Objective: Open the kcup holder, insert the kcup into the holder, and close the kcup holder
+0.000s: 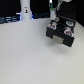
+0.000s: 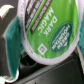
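Teal-padded gripper

In the wrist view the gripper has dark fingers faced with flat teal-green rubbery pads; in the exterior view only a blurred bit of it shows at the top, details too small to tell.

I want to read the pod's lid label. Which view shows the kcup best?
The wrist view: the kcup fills the frame, its green lid lettering legible, between the gripper's teal finger pads. The exterior view shows the kcup holder on the white table, but the pod itself is small and blurred there.
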